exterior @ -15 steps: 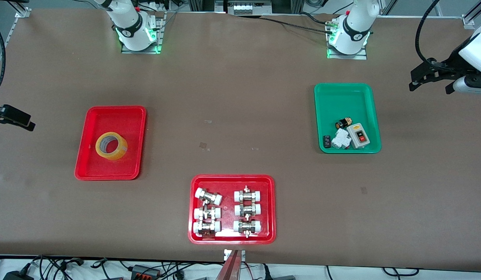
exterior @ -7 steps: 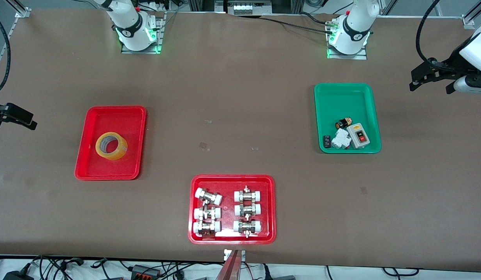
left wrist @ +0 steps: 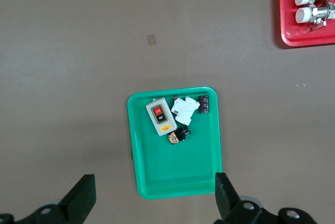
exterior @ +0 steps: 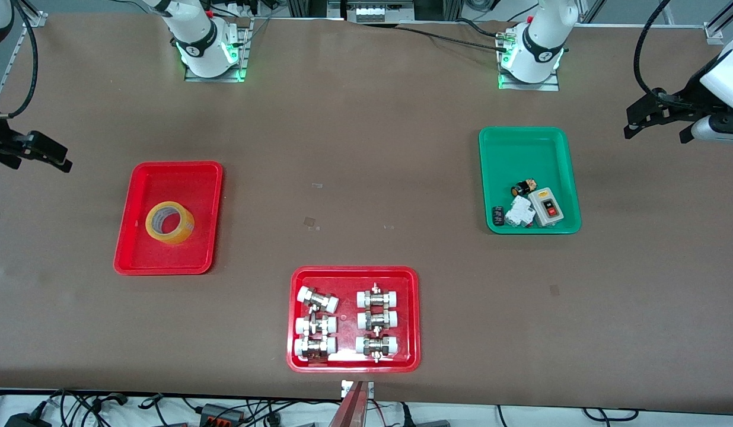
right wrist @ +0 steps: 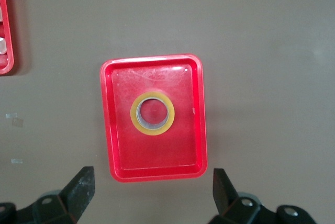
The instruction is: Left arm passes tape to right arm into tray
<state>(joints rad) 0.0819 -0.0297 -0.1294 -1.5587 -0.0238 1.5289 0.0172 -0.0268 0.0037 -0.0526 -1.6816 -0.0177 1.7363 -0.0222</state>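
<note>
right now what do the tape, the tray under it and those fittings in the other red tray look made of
Tape: glossy translucent yellow plastic film, it seems, since the pale core shows through.
Tray: likely moulded plastic, plain red with a shiny, faintly scuffed floor and rounded corners.
Fittings: silvery bodies that glint like metal, with matte white caps, probably plastic.
</note>
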